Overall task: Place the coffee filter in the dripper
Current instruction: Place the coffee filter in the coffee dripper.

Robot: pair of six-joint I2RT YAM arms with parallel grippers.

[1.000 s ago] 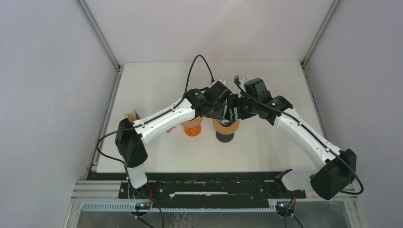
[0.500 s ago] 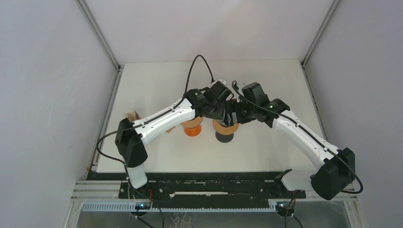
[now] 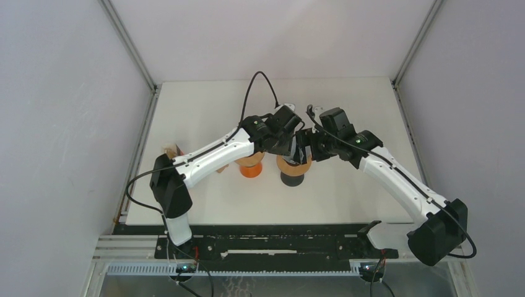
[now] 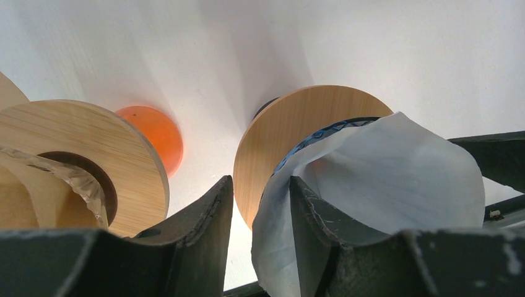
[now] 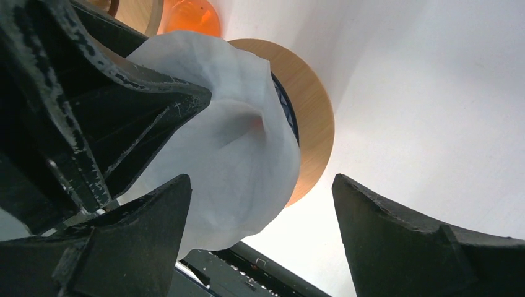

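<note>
The white paper filter (image 4: 384, 179) sits crumpled over the dripper (image 4: 291, 130), which has a wooden collar, a blue ribbed cone and a black base (image 3: 293, 178). My left gripper (image 4: 260, 180) is slightly open. The filter's edge hangs in its gap against the right finger (image 4: 316, 235), and bare table shows beside the left finger. My right gripper (image 5: 261, 179) is open wide, just right of the filter (image 5: 229, 142), with its left finger (image 5: 142, 241) beside the paper. In the top view both grippers meet above the dripper (image 3: 300, 148).
A second dripper (image 3: 251, 167) with a wooden collar (image 4: 74, 154) and an orange base (image 4: 155, 133) stands just to the left, with a brown filter in it. A brown object (image 3: 170, 150) lies by the table's left edge.
My right gripper dipped a little left toward the dripper, then eased back right. My left arm has stayed in place over the dripper.
</note>
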